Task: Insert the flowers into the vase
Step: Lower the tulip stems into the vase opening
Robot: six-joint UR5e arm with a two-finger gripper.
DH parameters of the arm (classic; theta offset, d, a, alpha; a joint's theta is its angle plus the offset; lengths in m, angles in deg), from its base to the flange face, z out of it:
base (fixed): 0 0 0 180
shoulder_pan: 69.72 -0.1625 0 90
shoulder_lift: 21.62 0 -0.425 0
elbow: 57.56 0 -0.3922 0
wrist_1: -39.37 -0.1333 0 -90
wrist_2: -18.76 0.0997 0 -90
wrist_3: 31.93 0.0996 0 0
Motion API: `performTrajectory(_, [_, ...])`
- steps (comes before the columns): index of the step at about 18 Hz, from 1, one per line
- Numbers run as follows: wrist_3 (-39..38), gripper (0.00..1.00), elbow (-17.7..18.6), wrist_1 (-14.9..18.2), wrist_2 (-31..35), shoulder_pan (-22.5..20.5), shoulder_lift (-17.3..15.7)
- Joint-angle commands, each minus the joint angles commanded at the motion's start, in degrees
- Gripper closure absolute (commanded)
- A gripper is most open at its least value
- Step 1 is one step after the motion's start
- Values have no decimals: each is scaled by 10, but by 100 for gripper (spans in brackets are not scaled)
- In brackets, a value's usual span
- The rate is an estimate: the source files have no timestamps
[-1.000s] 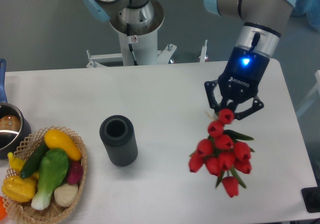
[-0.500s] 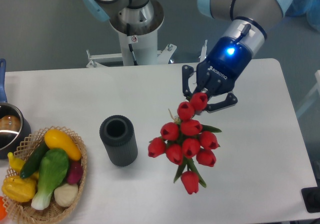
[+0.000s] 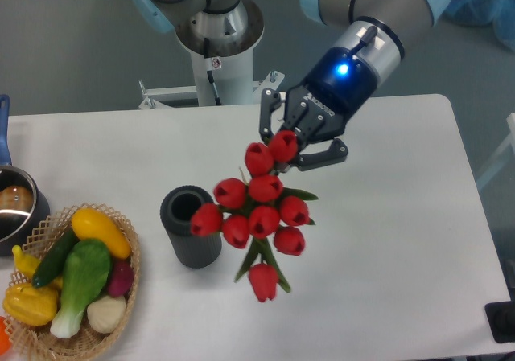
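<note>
gripper point(image 3: 291, 144) at upper centre, fingers clamped on the top of the flowers point(image 3: 256, 212), bunch hanging in the air at frame centre. leftmost bud overlaps the rim of the vase point(image 3: 191, 226) at centre left. pickup done; left: align over the mouth, insert. vase empty.

A wicker basket point(image 3: 129, 285) of vegetables sits at the front left corner of a white surface point(image 3: 402, 297), holding a yellow squash point(image 3: 100, 228), a cucumber point(image 3: 55, 258), a green leafy vegetable point(image 3: 80, 276) and a white bulb point(image 3: 106, 313). Just behind it stands a shiny metal pot point(image 3: 16, 208) with a blue handle point(image 3: 4, 128).
</note>
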Motion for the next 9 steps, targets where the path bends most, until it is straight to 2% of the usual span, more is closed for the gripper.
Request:
performTrajectory(6, [1,100,0,-6,-7,17,1])
performTrajectory(9, [1,100,-2,-21,-7,27,10])
